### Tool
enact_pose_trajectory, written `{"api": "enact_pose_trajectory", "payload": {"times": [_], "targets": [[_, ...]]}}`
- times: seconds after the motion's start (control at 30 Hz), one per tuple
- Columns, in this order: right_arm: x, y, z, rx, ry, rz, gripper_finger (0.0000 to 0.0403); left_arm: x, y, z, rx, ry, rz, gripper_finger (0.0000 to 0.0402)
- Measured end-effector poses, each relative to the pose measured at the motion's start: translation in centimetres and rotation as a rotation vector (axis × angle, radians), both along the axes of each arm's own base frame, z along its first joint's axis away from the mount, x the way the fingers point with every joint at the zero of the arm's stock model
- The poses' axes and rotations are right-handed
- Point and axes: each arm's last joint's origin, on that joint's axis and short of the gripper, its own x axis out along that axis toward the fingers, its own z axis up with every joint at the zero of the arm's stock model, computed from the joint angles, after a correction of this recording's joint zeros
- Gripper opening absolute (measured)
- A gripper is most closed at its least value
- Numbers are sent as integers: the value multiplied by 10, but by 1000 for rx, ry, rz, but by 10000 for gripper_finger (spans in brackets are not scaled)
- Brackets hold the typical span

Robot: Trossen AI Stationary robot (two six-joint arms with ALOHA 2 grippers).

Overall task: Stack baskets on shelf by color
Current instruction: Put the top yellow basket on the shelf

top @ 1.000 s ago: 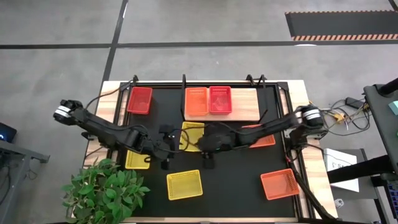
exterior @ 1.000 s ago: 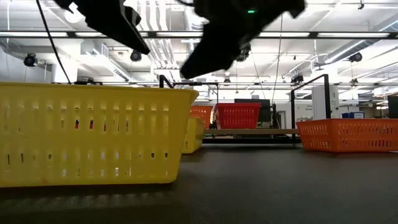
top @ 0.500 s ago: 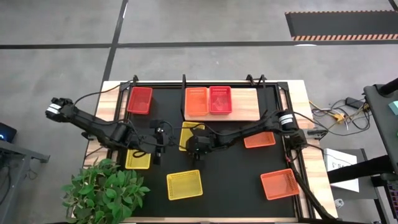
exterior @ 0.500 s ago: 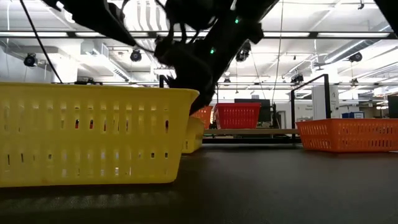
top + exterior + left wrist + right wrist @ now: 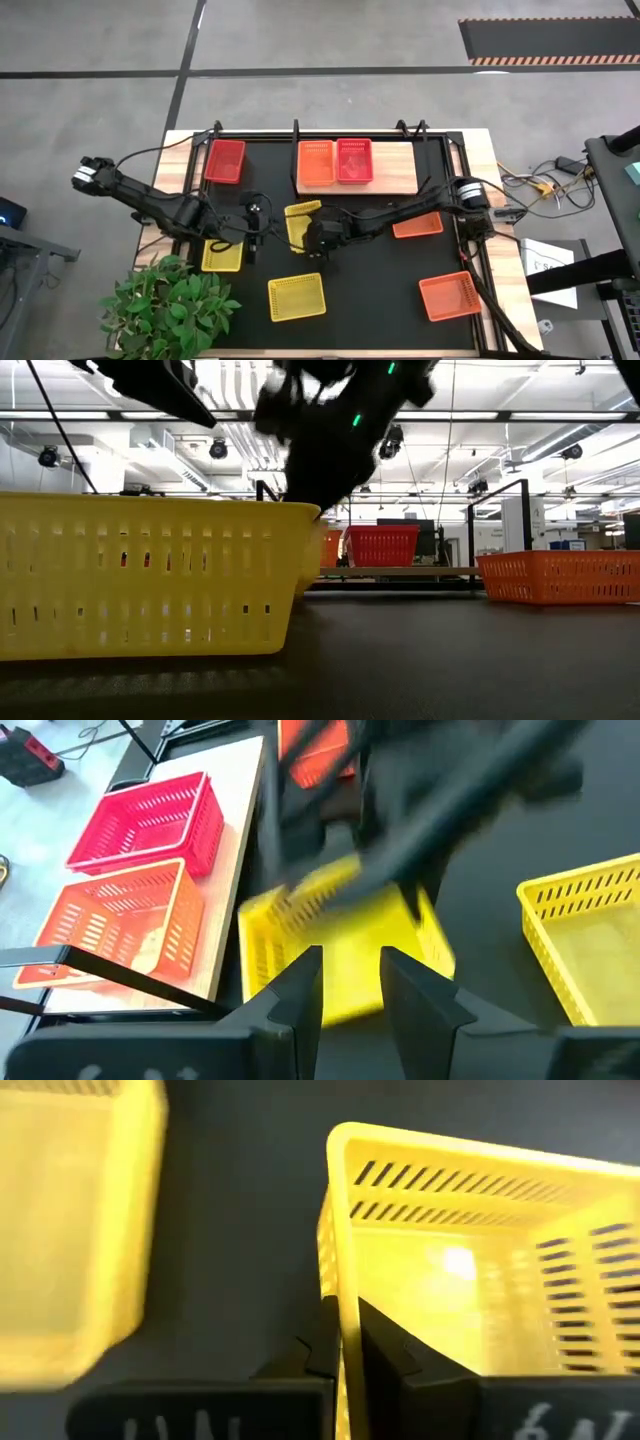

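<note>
Right gripper point(image 5: 313, 238) is clamping the middle yellow basket's point(image 5: 303, 222) wall, now lifting and tilting it. Left gripper point(image 5: 255, 228) is waiting just left, fingers apart. Basket is likely heading for the shelf point(image 5: 398, 170).

This looks like an industrial lab or workshop hall, with a bare grey concrete floor point(image 5: 330, 40) crossed by dark lines and a black mat with hazard striping point(image 5: 548, 40) at two o'clock. The low view shows a high open ceiling with long strip lights point(image 5: 520, 415), exposed ducts and hanging fixtures, and a monitor point(image 5: 405, 530) far behind the table. At three o'clock, loose cables point(image 5: 545, 185) and equipment sit beside the wooden work table point(image 5: 500, 290), with a potted plant point(image 5: 170, 305) at eight o'clock.
</note>
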Motion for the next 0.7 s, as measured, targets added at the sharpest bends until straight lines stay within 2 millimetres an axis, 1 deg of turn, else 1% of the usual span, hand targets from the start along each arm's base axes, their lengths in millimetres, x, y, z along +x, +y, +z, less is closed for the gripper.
{"api": "enact_pose_trajectory", "payload": {"times": [0.1, 0.23, 0.33, 0.4, 0.47, 0.53, 0.6, 0.7], "targets": [[-20, 6, 30, -43, 22, 76, 8, -1, 0, 3, -8, -20, 0, 86], [-55, 13, 73, -111, 47, 190, 8, -3, 1, 6, -15, -42, 0, 86], [-83, 8, 103, -148, 27, 196, 8, -2, 1, 7, -19, -52, 0, 86], [-101, -1, 118, -200, 14, 157, 8, -2, 1, 8, -24, -66, -1, 86], [-120, -13, 129, -257, -7, 106, 8, 0, 0, 9, -21, -80, -6, 86], [-137, -27, 134, -293, -31, 47, 8, 0, 0, 10, -8, -87, -17, 86], [-156, -43, 133, -301, -31, -7, 8, 1, 0, 11, 2, -96, -25, 86], [-181, -65, 125, -304, -28, -90, 8, 2, -1, 13, 6, -112, -31, 86]]}}
